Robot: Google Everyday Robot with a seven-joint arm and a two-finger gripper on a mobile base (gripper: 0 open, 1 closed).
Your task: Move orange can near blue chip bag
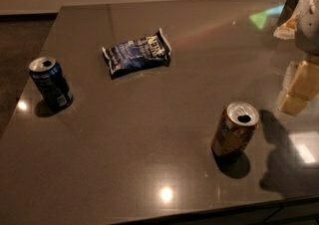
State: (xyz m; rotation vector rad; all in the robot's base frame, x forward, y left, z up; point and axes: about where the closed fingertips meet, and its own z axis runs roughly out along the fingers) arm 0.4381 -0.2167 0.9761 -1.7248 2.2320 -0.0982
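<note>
A dark blue drink can (pixel 49 83) stands upright near the left edge of the glossy dark grey surface (pixel 149 144). Right of it, toward the far edge, the crinkled dark blue chip bag with white lettering (pixel 137 53) lies flat. The coppery orange can with a silver top (pixel 234 129) stands upright near the front edge, toward the right, well apart from the bag. The pale gripper (pixel 308 25) hangs over the far right corner, cut off by the frame; whether it is open or closed, I cannot tell.

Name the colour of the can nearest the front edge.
Orange can: coppery brown, silver top; camera view. Tool at upper right edge.
</note>
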